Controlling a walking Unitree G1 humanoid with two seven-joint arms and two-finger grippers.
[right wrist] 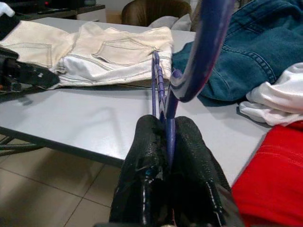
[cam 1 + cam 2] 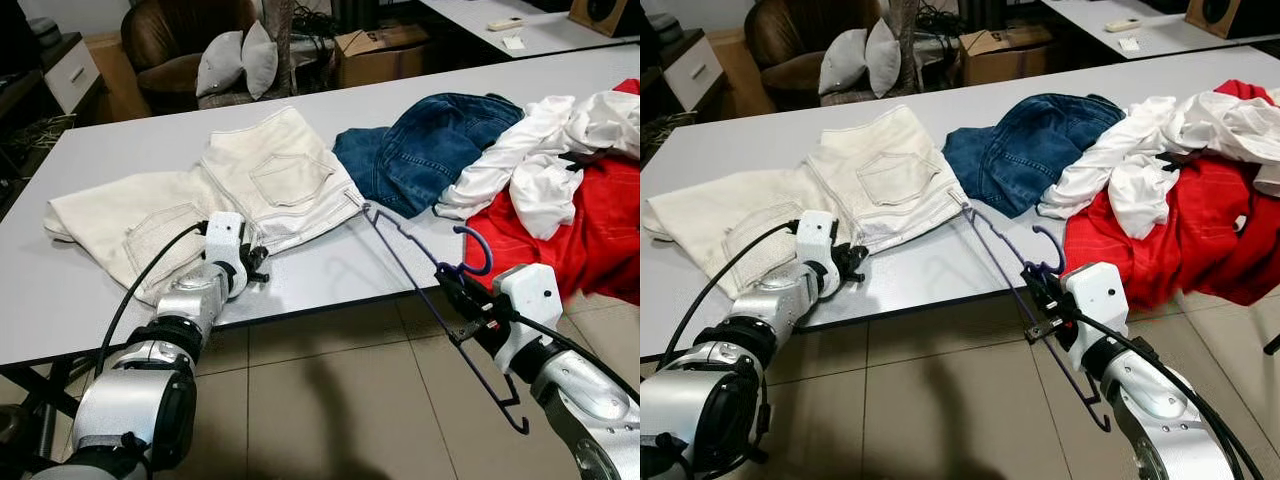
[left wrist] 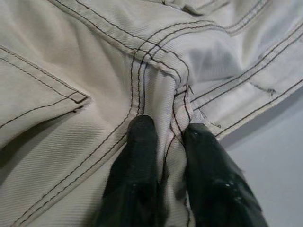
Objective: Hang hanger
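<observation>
grey counter (image 2: 330,265) carried cream trousers (image 2: 240,190); my left tool (image 2: 256,264) pinched their seam, my right tool (image 2: 452,287) at 4 o'clock clamped the purple hanger (image 2: 420,290).

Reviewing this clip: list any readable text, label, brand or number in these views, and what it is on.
No readable text in these views.
Cardboard box behind the table: no print can be made out.
Cream trousers, pinched by the left gripper: only stitching, no label.
Blue jeans: no tag legible.
Purple hanger, held in the right gripper: no marking.
</observation>
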